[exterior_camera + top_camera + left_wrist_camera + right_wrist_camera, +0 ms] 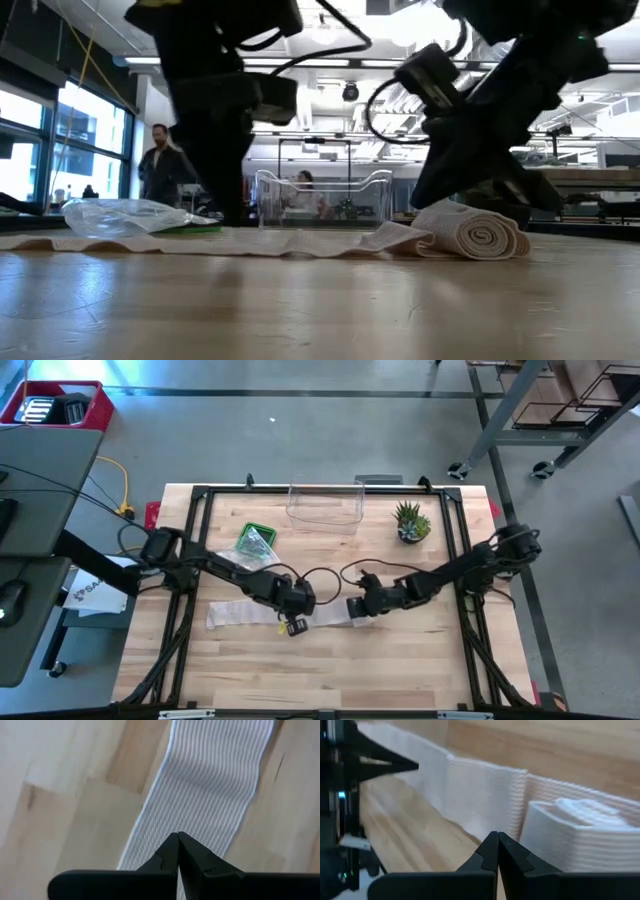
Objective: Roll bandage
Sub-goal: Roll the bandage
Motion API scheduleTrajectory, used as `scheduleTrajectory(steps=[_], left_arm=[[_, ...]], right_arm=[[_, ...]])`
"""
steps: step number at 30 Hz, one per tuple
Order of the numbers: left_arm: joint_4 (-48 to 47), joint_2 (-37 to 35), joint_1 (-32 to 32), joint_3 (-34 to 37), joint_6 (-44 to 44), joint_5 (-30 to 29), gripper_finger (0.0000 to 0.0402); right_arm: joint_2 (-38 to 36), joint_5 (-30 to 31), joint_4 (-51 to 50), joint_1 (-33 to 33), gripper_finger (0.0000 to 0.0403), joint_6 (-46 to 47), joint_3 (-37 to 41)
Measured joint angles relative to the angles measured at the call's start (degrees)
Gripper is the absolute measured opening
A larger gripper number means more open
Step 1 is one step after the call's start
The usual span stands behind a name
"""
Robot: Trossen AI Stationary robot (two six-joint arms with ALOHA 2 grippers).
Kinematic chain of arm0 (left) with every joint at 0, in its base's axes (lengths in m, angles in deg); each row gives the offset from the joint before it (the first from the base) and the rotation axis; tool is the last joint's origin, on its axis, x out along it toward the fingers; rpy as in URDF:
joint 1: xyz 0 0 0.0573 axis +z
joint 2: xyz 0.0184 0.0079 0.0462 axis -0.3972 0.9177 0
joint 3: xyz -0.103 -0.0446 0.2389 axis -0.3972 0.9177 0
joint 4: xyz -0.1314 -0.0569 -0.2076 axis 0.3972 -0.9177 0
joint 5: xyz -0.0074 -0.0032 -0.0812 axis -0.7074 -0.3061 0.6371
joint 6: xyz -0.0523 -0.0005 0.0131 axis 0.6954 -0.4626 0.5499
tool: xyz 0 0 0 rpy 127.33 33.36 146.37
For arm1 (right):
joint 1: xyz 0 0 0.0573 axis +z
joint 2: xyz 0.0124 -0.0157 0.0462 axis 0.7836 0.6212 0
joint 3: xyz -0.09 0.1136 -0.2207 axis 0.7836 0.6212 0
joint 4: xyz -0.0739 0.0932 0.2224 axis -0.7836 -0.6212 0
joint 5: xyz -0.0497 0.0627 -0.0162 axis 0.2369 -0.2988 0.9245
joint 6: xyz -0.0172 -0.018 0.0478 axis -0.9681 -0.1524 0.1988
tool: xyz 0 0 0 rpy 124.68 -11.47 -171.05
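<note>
Here the bandage (262, 615) lies flat across the middle of the wooden counter (330, 670), its rolled end (478, 233) under the right hand (356, 607), while the left hand (292, 622) presses the flat strip, both hands closed and gripping nothing.

One camera looks straight down on the whole table (330, 660) and both arms. Another sits at table height, looking level across the wood into the room behind. Each wrist camera looks past its own fingers, very close to the bandage (210, 785), which all four views share.
</note>
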Motion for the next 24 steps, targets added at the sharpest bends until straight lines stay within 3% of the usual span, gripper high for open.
scheduleTrajectory(steps=[4,11,18,24], left_arm=[[2.14,-0.05,-0.6,2.3,3.31,1.35,0.0],[-0.14,-0.22,-1.4,2.28,1.15,1.28,0.0],[-7.85,-0.23,-1.45,2.28,-1.25,1.32,0.0],[-8.47,-0.43,-2.1,3.46,0.54,1.98,0.0]], right_arm=[[1.95,-1.75,-3.53,-0.23,0.0,-0.48,-1.83],[5.39,-4.64,-6.5,-0.16,0.0,-0.47,-4.18],[5.53,-3.99,-7.03,-0.19,0.0,0.24,-4.22],[3.16,-2.43,-8.09,-0.19,0.0,-0.2,-4.22]])
